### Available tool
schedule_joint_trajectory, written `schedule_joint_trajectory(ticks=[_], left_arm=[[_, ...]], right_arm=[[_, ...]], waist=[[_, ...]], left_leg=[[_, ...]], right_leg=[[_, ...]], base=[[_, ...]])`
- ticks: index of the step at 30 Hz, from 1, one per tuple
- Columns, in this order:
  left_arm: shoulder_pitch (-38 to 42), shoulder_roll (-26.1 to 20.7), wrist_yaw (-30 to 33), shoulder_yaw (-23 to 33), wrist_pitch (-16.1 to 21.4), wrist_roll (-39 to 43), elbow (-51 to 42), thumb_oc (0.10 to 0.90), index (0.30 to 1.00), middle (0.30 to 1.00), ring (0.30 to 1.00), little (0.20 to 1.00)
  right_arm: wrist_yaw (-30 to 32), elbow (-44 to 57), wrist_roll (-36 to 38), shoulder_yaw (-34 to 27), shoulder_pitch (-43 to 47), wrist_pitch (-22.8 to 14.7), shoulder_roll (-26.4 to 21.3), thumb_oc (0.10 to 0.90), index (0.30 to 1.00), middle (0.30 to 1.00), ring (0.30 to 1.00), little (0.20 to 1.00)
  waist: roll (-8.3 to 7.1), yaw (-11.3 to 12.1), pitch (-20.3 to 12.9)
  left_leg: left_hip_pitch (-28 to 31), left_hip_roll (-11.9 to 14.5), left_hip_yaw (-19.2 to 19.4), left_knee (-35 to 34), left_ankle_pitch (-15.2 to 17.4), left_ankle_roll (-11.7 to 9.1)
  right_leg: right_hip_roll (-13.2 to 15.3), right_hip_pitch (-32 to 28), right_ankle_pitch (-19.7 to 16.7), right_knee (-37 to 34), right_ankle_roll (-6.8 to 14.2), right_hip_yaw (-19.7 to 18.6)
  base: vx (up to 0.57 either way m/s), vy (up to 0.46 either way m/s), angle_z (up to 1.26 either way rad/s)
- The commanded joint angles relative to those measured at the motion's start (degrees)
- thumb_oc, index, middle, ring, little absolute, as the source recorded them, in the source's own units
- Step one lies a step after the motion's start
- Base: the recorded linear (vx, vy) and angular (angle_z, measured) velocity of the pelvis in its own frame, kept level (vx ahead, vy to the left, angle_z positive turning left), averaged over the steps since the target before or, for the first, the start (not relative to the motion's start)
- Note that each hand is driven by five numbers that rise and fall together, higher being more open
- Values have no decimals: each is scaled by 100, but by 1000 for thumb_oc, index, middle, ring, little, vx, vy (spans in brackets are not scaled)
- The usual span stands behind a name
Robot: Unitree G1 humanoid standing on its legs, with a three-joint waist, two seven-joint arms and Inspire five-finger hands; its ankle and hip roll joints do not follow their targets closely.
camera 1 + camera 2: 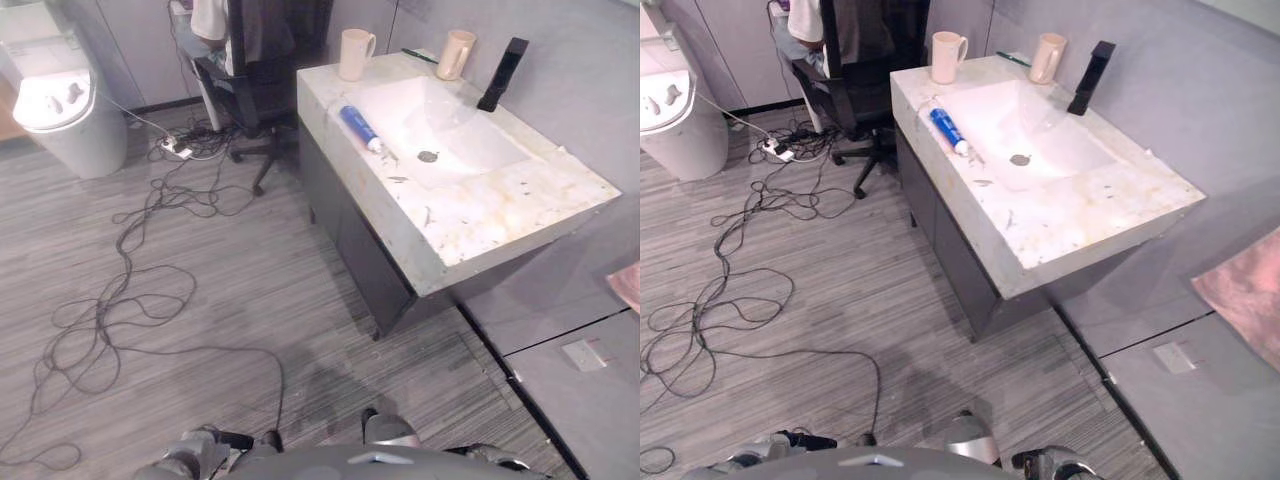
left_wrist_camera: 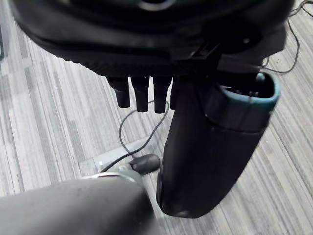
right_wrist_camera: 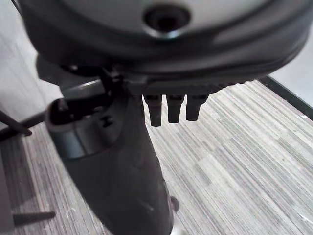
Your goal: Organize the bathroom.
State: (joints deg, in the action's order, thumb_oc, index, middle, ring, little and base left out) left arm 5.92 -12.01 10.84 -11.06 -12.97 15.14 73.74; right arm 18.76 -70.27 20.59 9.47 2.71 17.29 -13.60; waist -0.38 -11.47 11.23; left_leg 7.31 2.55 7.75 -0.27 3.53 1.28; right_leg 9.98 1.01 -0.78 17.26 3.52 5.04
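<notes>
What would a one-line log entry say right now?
left hand: open, idle | right hand: open, idle | toothpaste tube: on sink counter | two mugs: counter's far edge

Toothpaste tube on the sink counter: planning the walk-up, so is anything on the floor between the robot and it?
Nothing solid. Loose cables trail over the floor to the robot's left; the office chair stands beyond the counter's far end. The toothpaste tube lies at the basin's edge.

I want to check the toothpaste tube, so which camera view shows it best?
The left eye view: the blue toothpaste tube lies whole on the sink's rim near the basin. The right eye view shows it just as fully from a slightly shifted angle. Both wrist views look at floor.
</notes>
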Motion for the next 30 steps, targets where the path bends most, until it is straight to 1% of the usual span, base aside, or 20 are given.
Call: schedule_joint_trajectory(ticks=[1,5,6,7,9,11,12,14,16,17,19,20,22,24,25,26,27,28,29,30], left_arm=[[-38,-51,129,-260,-102,-234,127,800,900,900,900,900],[-9,-122,64,-347,-178,-294,126,800,900,900,900,900],[27,-110,171,-332,-72,-183,73,800,900,900,900,900],[68,-98,175,-353,-56,-189,43,800,900,900,900,900],[178,-54,179,-450,23,-264,-93,800,900,900,900,900],[241,-33,266,-522,67,-179,-136,800,900,900,900,900],[264,-24,314,-531,101,-152,-147,800,900,900,900,900],[268,-14,340,-539,143,-152,-158,800,900,900,900,900],[266,42,446,-594,194,-164,-221,800,900,900,900,900],[273,61,362,-636,228,-231,-260,800,900,900,900,900],[318,100,275,-657,308,-582,-273,800,900,900,900,900],[374,118,281,-750,333,-656,-324,800,900,900,900,900],[437,161,315,-737,245,-508,-356,800,900,900,900,900],[439,186,366,-652,185,-562,-376,800,900,900,900,900],[413,162,442,-562,141,-580,-412,800,900,900,900,900],[413,160,442,-562,141,-580,-412,800,900,900,900,900],[393,120,479,-515,102,-514,-429,800,900,900,900,900],[292,29,547,-513,-15,-178,-482,800,900,900,900,900],[292,27,547,-513,-15,-178,-483,800,900,900,900,900],[199,-20,585,-508,-43,-84,-479,800,900,900,900,900]], right_arm=[[-362,-182,-511,-33,105,-66,-401,800,900,900,900,900],[-110,-215,22,1,88,-306,-371,800,900,900,900,900],[67,-216,115,-49,49,-421,-352,800,900,900,900,900],[77,-209,115,-47,39,-420,-341,800,900,900,900,900],[165,-119,107,-20,-24,-361,-294,800,900,900,900,900],[149,-64,173,-26,-84,-314,-323,800,900,900,900,900],[152,-61,159,-38,-105,-297,-315,800,900,900,900,900],[181,-67,193,-32,-133,-290,-306,800,900,900,900,900],[114,-179,141,-166,-256,-271,-332,800,900,900,900,900],[155,-247,323,-208,-294,-246,-337,800,900,900,900,900],[122,-313,490,-243,-328,-256,-344,800,900,900,900,900],[48,-334,454,-279,-348,-219,-327,800,900,900,900,900],[41,-378,554,-201,-297,-232,-297,800,900,900,900,900],[9,-377,506,-175,-231,-197,-302,800,900,900,900,900],[-5,-371,385,-127,-163,-198,-315,800,900,900,900,900],[-5,-372,385,-127,-163,-198,-313,800,900,900,900,900],[-14,-389,371,-96,-109,-209,-321,800,900,900,900,900],[30,-461,399,-22,-1,-309,-318,800,900,900,900,900],[30,-462,399,-22,0,-309,-316,800,900,900,900,900],[57,-488,340,22,57,-364,-308,800,900,900,900,900]], waist=[[341,-4,-169],[389,-116,-81],[320,-268,-33],[308,-311,-31],[166,-435,-57],[3,-534,-100],[-36,-559,-111],[-39,-596,-120],[108,-772,-220],[191,-854,-295],[267,-938,-350],[334,-1008,-365],[245,-928,-374],[71,-818,-373],[-72,-632,-306],[-78,-632,-317],[-153,-533,-296],[-152,-324,-265],[-158,-323,-273],[-135,-207,-286]], left_leg=[[-150,100,290,294,160,133],[-53,-11,246,276,260,210],[112,-262,189,201,330,253],[151,-329,199,175,331,258],[337,-652,184,129,424,229],[492,-952,128,138,574,167],[586,-1061,112,149,672,148],[670,-1126,87,180,769,142],[983,-1313,-172,192,809,70],[1016,-1345,-284,329,592,-68],[984,-1324,-307,619,298,-226],[799,-1221,-361,1379,-514,-559],[271,-1193,-365,2341,-870,-657],[-274,-1017,-182,2902,-687,-499],[-705,-694,-19,3106,-240,-282],[-713,-701,-17,3096,-251,-281],[-879,-536,-15,2945,-27,-138],[-900,-270,-368,1834,219,2],[-900,-277,-366,1814,202,3],[-858,-104,-760,1261,155,-25]], right_leg=[[215,1173,-270,2227,334,-419],[-237,1687,-407,2767,390,-469],[-574,1815,-442,2251,469,-192],[-645,1781,-365,2006,472,-99],[-845,1445,-201,469,461,265],[-1037,1381,-527,-643,528,580],[-1088,1419,-637,-833,529,767],[-1146,1487,-657,-813,497,816],[-1387,1348,-474,-749,272,579],[-1497,1267,-406,-760,153,458],[-1589,1117,-374,-891,56,309],[-1663,849,-390,-1065,-47,128],[-1576,518,-333,-1215,-101,-81],[-1374,314,-233,-1188,-99,-182],[-1217,155,-129,-1101,-96,-233],[-1209,167,-132,-1101,-95,-234],[-1110,116,-62,-1047,-89,-262],[-1053,32,106,-969,-25,-447],[-1046,40,102,-971,-24,-449],[-1053,-5,174,-1004,28,-670]], base=[[240,297,2],[229,199,-5],[384,219,-1],[553,255,11],[466,151,28],[500,133,16],[496,140,-5],[309,95,-20],[506,169,-20],[468,183,12],[331,150,17],[328,141,12],[320,144,10],[303,165,-45],[253,158,-59],[234,192,-80],[268,338,-123],[269,338,-134],[310,408,-127],[199,237,-111]])
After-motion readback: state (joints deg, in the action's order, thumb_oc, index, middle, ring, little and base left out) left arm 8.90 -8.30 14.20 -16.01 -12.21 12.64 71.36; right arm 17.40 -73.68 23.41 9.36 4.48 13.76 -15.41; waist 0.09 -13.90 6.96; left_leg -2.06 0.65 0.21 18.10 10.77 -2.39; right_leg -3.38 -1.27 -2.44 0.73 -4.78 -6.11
